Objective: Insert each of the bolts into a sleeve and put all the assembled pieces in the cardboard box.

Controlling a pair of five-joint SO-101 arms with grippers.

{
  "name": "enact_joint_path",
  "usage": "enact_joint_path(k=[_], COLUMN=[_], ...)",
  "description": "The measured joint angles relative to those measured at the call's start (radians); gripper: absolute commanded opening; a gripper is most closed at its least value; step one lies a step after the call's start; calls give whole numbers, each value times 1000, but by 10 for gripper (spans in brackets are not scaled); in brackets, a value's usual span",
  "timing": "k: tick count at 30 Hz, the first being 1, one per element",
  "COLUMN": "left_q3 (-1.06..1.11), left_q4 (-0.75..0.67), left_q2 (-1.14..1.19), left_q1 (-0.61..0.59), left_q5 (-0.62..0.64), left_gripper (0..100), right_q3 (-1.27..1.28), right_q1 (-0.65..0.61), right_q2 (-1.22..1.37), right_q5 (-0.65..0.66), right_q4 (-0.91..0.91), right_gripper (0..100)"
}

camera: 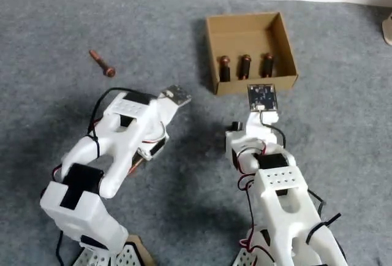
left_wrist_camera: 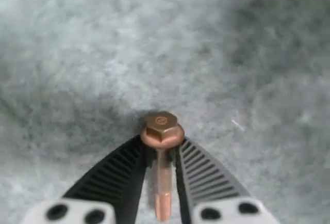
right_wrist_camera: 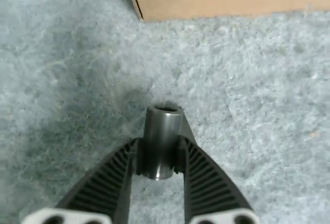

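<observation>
Shiny copper-toned metal bolt [left_wrist_camera: 162, 131], dull smooth metal sleeve [right_wrist_camera: 161, 141], matt cardboard box [camera: 242, 33], fuzzy carpet [camera: 184, 205]

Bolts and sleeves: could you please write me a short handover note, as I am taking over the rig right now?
Left gripper: shut on a bolt.
Right gripper: shut on a sleeve, near the box.
Done: three assembled pieces are in the box.
Left: insert the held bolt into the held sleeve and box it; then deal with the loose bolt lying on the carpet, away from the box.
</observation>
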Motion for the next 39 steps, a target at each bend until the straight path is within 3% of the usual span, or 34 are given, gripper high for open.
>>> enact_joint_path(k=[5,10,18,24,29,39], left_q3=[-8,-8,-15,-15,-15,-15], left_q4=[0,0,-43,-181,-284,-374], left_q2=[2,-17,-233,-413,-542,-649], left_q1=[2,14,118,146,146,160], left_q5=[157,204,385,410,531,643], left_gripper=[21,17,17,17,17,20], right_q3=[132,206,293,370,474,476], right_q1=[-21,-57,-69,-130,-169,-180], right_q2=[-132,-324,-509,-578,-667,-764], right_q5=[0,0,0,44,127,146], right_q4=[-115,-129,-138,-160,-345,-482], right_gripper=[5,5,5,5,5,5])
